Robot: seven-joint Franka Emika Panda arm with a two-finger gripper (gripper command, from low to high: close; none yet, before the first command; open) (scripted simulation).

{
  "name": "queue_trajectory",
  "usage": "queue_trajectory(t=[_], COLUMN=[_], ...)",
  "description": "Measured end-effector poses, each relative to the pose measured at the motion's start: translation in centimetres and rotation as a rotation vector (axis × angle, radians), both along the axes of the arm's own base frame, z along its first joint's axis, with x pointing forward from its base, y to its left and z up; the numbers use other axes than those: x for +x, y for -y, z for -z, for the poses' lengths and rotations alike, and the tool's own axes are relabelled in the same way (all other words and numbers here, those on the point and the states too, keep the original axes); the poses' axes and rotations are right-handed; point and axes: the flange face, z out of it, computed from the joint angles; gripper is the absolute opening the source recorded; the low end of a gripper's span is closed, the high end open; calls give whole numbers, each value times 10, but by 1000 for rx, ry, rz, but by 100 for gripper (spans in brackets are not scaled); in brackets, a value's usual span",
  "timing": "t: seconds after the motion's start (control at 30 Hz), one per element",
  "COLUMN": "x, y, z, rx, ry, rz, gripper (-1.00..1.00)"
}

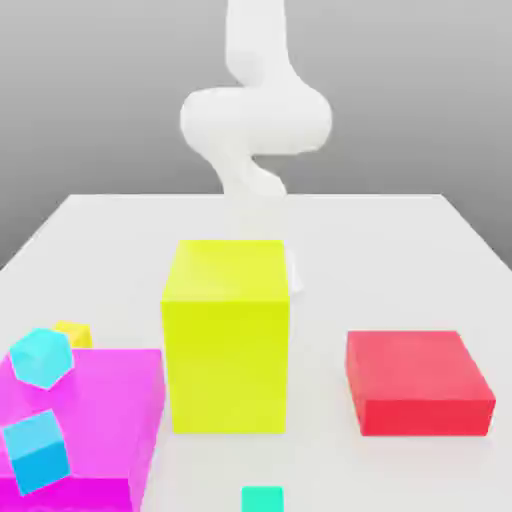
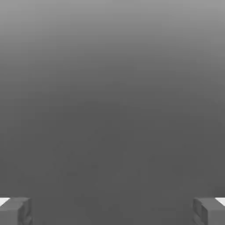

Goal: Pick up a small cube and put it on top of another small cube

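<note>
Several small cubes lie at the near side in the exterior view. A cyan cube (image 1: 40,357) sits tilted on the far edge of a flat magenta block (image 1: 110,400). A blue cube (image 1: 35,452) rests on the same block, nearer the front. Just behind the block is a small yellow cube (image 1: 73,332), and a teal cube (image 1: 262,498) lies on the table at the front edge. My white arm (image 1: 255,115) rises behind a tall yellow block (image 1: 227,335), which hides its lower end. In the hand view my gripper (image 2: 112,211) is open, with nothing between its fingertips (image 2: 15,210).
The tall yellow block stands mid-table between the arm and the small cubes. A low red block (image 1: 418,382) lies at the exterior view's right. The white table (image 1: 400,260) stretches back to a grey wall.
</note>
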Motion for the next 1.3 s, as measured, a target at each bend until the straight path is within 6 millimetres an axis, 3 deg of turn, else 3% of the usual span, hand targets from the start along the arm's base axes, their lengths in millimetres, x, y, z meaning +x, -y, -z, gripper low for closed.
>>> queue_trajectory(t=[0.13,0.2,0.3,0.47,0.6,0.63,0.67,0.9,0.93,1.13,1.3], x=[30,31,16,-46,-125,-142,-157,-161,-161,-161,-160], y=[78,115,165,232,262,262,268,265,264,263,266], z=[99,149,224,346,428,446,457,517,524,528,497], rx=[-14,-14,-6,33,89,100,113,108,110,114,108], ry=[-149,-221,-329,-512,-648,-681,-696,-714,-714,-715,-715], rz=[53,77,111,163,211,207,228,211,211,211,210], gripper=[0,0,0,0,0,0,0,0,-100,-100,-100])
